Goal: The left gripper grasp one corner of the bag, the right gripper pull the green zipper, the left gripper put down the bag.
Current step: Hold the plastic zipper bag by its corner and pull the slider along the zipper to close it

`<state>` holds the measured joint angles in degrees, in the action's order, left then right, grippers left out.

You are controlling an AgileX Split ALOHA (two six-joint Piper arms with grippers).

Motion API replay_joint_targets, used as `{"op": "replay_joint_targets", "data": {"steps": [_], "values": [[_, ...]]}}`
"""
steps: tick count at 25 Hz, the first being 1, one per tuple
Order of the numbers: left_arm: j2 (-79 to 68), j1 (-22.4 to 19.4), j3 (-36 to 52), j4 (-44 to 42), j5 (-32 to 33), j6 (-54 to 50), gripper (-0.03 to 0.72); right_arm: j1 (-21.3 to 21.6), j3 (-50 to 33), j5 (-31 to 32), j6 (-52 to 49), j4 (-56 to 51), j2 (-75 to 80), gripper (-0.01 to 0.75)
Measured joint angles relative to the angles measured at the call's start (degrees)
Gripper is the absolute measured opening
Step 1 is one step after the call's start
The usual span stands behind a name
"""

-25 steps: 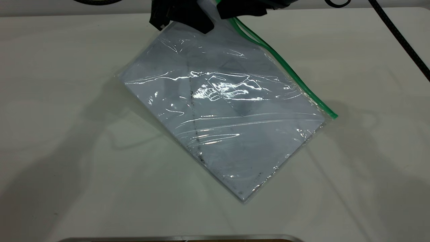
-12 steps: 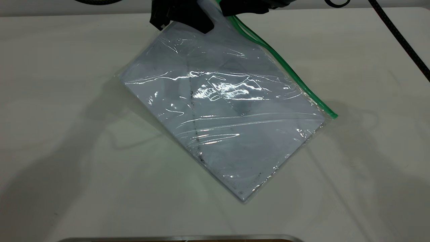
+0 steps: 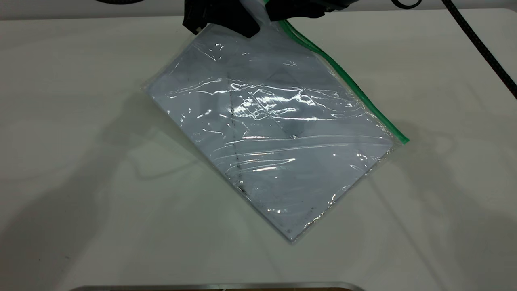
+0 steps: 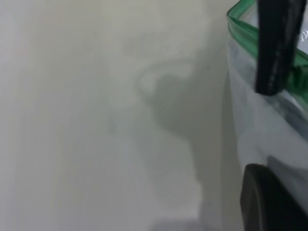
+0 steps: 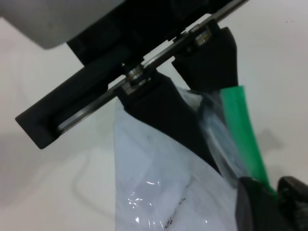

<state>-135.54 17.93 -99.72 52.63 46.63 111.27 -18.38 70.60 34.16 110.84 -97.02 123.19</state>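
Note:
The bag [image 3: 274, 137] is a clear pouch with white paper inside. It lies slanted on the table with its far corner raised. My left gripper [image 3: 238, 26] is shut on that far corner. The right wrist view shows this gripper [image 5: 195, 98] clamped on the plastic [image 5: 159, 192]. The green zipper [image 3: 355, 91] runs along the bag's right long edge. My right gripper [image 3: 288, 16] sits at the zipper's far end. Its fingers are shut on the green strip [image 5: 243, 134], which passes between them [image 5: 274, 192]. The left wrist view shows one finger [image 4: 269, 202] against the bag [image 4: 260, 130].
The white table [image 3: 80, 161] spreads to the left, right and front of the bag. A black braided cable [image 3: 480, 44] crosses the far right corner. A metal edge [image 3: 218, 286] shows at the near border.
Near the far corner the two separate green strands have drawn together into one. The bag's raised end has stayed in place. My left gripper keeps its hold, and my right gripper has closed on the zipper.

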Motion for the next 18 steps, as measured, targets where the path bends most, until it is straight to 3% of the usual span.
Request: {"op": "replay_joint_targets", "data": {"steps": [2,18], "values": [[0.0,0.0,0.0,0.6,0.0,0.0,0.055,0.0,0.0,0.0,0.2,0.1,0.0,0.036],[1.0,-1.3,0.0,0.8,0.6,0.0,0.055,-0.4,0.6,-3.1,2.4,-1.2,1.6,0.034]]}}
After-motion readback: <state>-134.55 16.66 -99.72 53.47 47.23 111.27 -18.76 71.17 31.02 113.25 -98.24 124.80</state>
